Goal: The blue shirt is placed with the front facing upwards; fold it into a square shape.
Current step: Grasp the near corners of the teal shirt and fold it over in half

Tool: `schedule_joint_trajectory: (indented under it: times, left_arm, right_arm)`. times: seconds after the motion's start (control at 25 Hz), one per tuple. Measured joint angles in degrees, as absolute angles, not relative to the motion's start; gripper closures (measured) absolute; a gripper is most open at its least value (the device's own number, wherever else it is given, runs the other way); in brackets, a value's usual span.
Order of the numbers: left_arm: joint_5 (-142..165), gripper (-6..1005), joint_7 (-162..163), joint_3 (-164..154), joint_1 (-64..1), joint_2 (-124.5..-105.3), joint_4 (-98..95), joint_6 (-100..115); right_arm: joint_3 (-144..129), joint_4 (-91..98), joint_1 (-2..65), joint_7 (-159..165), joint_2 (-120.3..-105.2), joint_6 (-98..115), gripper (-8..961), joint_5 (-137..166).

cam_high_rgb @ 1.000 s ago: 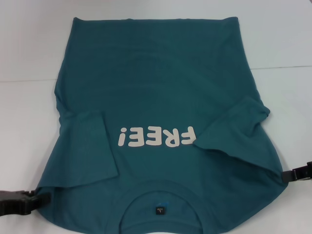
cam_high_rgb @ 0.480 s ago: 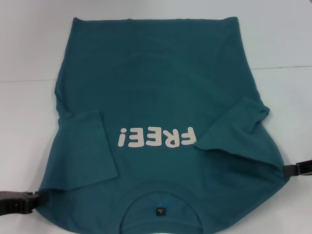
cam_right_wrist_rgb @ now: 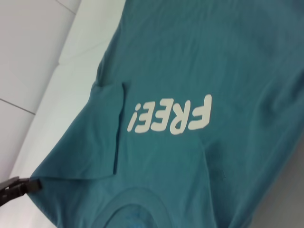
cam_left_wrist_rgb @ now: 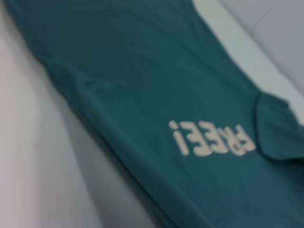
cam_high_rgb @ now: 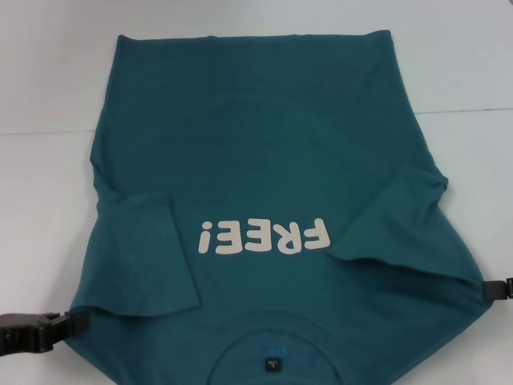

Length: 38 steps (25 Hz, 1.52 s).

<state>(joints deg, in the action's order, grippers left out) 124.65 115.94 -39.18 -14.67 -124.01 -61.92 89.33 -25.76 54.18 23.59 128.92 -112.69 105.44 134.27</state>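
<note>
The blue shirt (cam_high_rgb: 256,136) lies front up on the white table, its white "FREE!" lettering (cam_high_rgb: 264,238) upside down to me and both sleeves folded in over the chest. The collar with its small dark label (cam_high_rgb: 272,366) is at the near edge. My left gripper (cam_high_rgb: 76,323) is shut on the near left shoulder corner. My right gripper (cam_high_rgb: 490,290) is shut on the near right shoulder corner at the picture's edge. The shirt also fills the left wrist view (cam_left_wrist_rgb: 142,85) and the right wrist view (cam_right_wrist_rgb: 213,57), where the left gripper (cam_right_wrist_rgb: 16,187) shows at the shirt's corner.
The white table (cam_high_rgb: 40,200) shows bare on both sides of the shirt and beyond its far hem. A seam line (cam_high_rgb: 465,111) crosses the surface behind the shirt's middle.
The near part of the shirt has slid toward me: the lettering and collar sit lower in the head view. The right gripper has moved outward to the right.
</note>
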Motion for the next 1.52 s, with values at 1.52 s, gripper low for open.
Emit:
schedule_joint_trajectory:
  times: [1.52]
  left_arm:
    - [114.9,972,117.0,-39.2,-5.2,-124.29,-61.0,105.6]
  right_arm:
    - [-14.7,47.1,12.8,124.2,-112.95,112.6,921,129.9]
